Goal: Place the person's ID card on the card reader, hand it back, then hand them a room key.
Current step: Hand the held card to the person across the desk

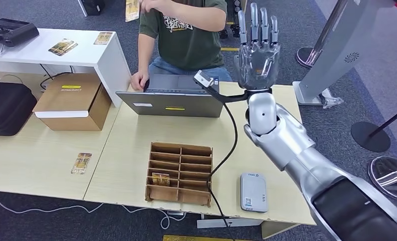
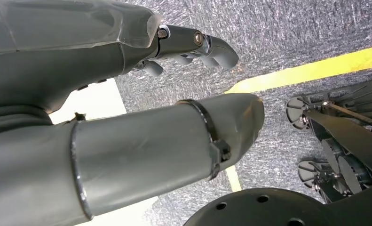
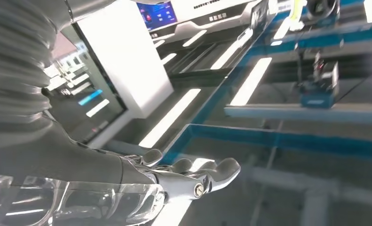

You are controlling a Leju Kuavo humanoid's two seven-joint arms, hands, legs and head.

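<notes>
You are holding your right hand [image 1: 258, 52] raised, empty and fingers straight, toward the person [image 1: 186, 30] who is holding the ID card up in view, so expect something thin, stiff, slippery, and pinch it by an edge.

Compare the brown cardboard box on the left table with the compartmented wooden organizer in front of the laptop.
The brown cardboard box is closed, with a white band and a yellow label on top; the compartmented wooden organizer is open-topped. The box is a single bulky volume; the organizer is flatter and split into two columns of narrow slots, one holding a small card. The box sits on the left table, the organizer on the adjoining table near the grey card reader. Both are brown.
</notes>
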